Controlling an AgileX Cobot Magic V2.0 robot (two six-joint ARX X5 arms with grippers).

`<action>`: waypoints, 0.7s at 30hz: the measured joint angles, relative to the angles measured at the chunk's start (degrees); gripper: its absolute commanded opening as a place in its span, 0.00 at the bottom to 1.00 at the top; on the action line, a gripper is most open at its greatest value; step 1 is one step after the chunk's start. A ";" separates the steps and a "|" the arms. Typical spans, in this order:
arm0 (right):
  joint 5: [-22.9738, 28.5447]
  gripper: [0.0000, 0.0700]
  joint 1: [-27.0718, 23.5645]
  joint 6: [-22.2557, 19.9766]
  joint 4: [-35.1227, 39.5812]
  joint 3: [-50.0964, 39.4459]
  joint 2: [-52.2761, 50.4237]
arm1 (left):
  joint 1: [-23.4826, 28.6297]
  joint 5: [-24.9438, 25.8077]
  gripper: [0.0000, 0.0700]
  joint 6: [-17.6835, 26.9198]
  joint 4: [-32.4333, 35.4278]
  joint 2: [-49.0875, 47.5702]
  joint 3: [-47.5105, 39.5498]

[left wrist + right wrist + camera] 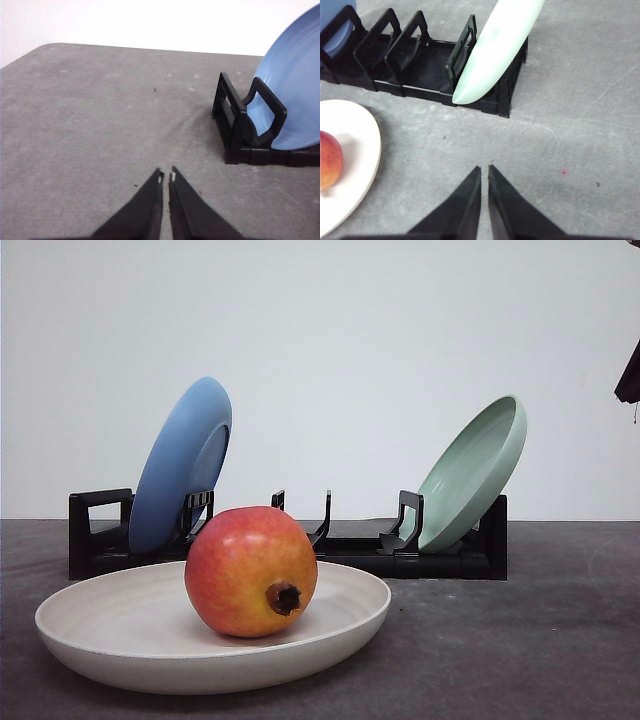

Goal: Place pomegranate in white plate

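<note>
Pomegranate (251,571) sits in white plate (120,625) just right of its centre, crown toward camera, task looks done; left gripper (166,177) and right gripper (484,170) both closed empty over grey table (580,130), probably parked clear.

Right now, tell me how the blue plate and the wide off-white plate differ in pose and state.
The round blue plate stands tilted on edge in the black slotted rack; the wide off-white matte plate lies flat on the grey table. The blue plate holds nothing; the white plate carries the red-orange pomegranate. The white plate sits in front of the rack, nearer the camera. Both are round and shallow.
</note>
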 measured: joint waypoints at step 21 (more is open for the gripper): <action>0.00 0.03 0.00 0.00 0.02 0.02 0.00 | -1.63 0.00 0.00 -0.02 0.00 0.00 0.00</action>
